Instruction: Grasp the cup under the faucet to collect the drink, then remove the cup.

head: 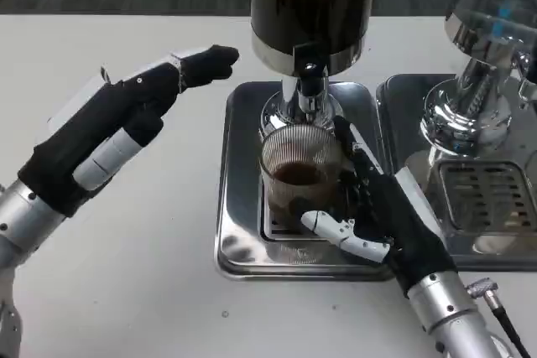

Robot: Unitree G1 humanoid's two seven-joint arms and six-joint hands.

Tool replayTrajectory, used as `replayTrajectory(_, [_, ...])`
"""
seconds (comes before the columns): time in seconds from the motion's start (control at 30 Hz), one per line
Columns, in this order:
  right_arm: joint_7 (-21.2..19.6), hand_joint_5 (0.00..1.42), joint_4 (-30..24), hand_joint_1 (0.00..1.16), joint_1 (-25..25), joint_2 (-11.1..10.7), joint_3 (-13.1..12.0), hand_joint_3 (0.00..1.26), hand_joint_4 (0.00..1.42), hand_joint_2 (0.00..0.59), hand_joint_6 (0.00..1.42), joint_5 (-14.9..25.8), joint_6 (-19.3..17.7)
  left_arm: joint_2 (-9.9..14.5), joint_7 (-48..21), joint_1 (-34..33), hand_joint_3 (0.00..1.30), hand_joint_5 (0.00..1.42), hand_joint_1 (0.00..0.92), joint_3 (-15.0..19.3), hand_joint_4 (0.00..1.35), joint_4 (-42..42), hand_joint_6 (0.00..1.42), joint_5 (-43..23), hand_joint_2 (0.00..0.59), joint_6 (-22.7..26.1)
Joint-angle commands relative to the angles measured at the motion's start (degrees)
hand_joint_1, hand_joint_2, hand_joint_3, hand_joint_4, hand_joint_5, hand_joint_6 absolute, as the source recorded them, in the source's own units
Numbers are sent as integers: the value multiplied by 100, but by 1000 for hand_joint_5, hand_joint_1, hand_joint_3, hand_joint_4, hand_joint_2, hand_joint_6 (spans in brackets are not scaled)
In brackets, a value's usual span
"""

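A ribbed clear glass cup (298, 175) stands on the steel drip tray (239, 207) directly beneath the faucet (307, 90) of a dark drink dispenser (312, 6). Brown drink fills the cup's lower part. My right hand (382, 215) wraps the cup from its right side, thumb across the front near its base and fingers behind it. My left hand (117, 132) hovers above the table to the left of the tray, fingers stretched toward the dispenser and holding nothing.
A second chrome dispenser (478, 73) with its own drip tray and grate (487, 199) stands at the right, close beside my right forearm. White table surface lies to the left and in front.
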Motion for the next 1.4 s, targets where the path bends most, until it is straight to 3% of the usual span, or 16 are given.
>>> replayTrajectory(0.03, [-56,0,-24,690,-102,-22,48,0,0,204,84,-124,79,83,110,192,236,153,0,41,147,118,103,138,108,35])
replayTrajectory(0.5, [-362,17,-241,686,-104,51,192,0,0,211,92,-542,536,142,254,530,261,164,0,55,170,123,116,240,117,78])
replayTrajectory(0.67, [-438,101,-301,673,-103,89,255,3,42,209,142,-623,683,160,294,597,267,164,0,57,177,88,117,244,118,110])
replayTrajectory(0.87, [-503,177,-338,683,-108,106,363,98,130,208,208,-732,863,198,321,665,281,166,0,65,189,51,118,236,117,131])
replayTrajectory(1.13, [-627,247,-228,692,-143,111,494,247,240,204,293,-768,753,242,326,727,303,175,0,86,213,15,132,224,119,168])
replayTrajectory(1.4, [-1000,337,-107,692,-127,155,592,330,341,204,428,-896,576,254,326,741,306,189,0,98,224,30,136,221,113,180])
